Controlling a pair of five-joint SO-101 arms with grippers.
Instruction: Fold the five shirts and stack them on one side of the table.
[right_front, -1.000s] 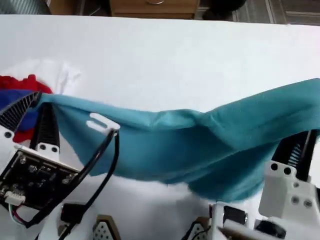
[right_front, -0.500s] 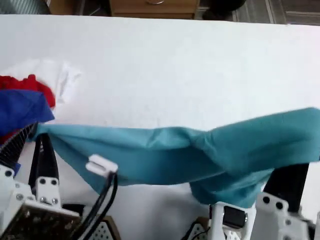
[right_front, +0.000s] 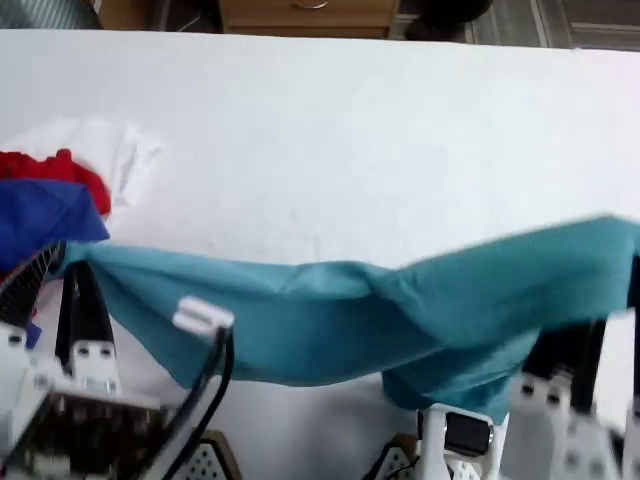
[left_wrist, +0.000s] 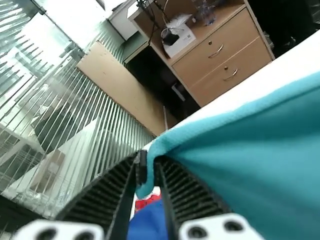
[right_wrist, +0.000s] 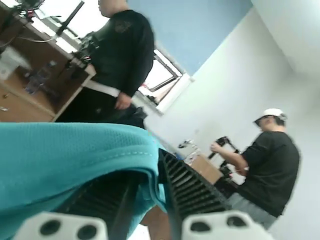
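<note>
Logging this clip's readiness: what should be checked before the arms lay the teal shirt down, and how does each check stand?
1. The left gripper is shut on the teal shirt: ok.
2. The right gripper is shut on the shirt's other end: ok.
3. Shirt stretched smooth between them: not ok, it sags and bunches toward the right gripper.
4. Bare table beyond the shirt for laying it down: ok.
5. The left gripper is apart from the blue shirt beside it: cannot tell.
</note>
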